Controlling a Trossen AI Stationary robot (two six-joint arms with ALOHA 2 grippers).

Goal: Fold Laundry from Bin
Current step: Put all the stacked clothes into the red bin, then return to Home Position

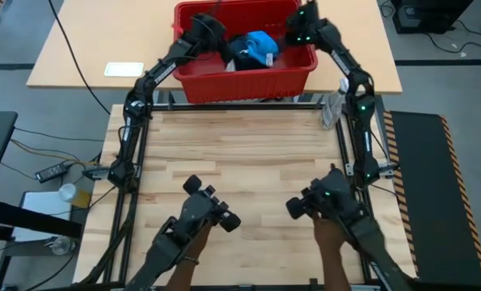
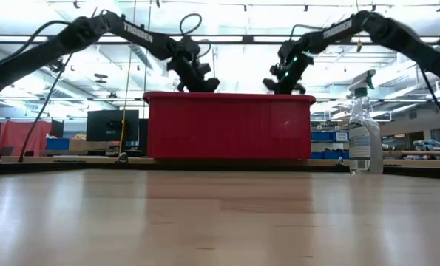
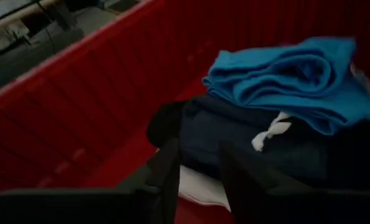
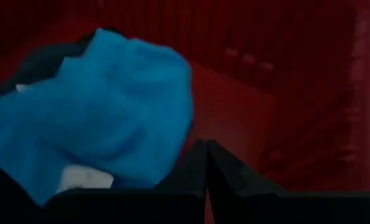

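The red bin (image 1: 244,77) stands beyond the wooden table's far edge. The laundry lies in it: a bright blue garment (image 3: 290,78) on top of a dark navy one (image 3: 234,134) with a white tag (image 3: 268,132), and a white one (image 3: 200,190) underneath. My left gripper (image 3: 197,186) hovers open above the bin's left part, with the white cloth showing through the gap between its fingers. My right gripper (image 4: 206,168) is shut over the bin's right part, beside the blue garment (image 4: 104,112), with nothing between its fingers. Both grippers (image 2: 197,77) (image 2: 286,74) show above the bin's rim in the low view.
A clear spray bottle (image 2: 364,133) stands right of the bin at the table's far right corner (image 1: 331,109). At the near edge a person's arms (image 1: 329,250) work two more dark arms (image 1: 212,206). The wooden tabletop (image 1: 240,153) lies between.
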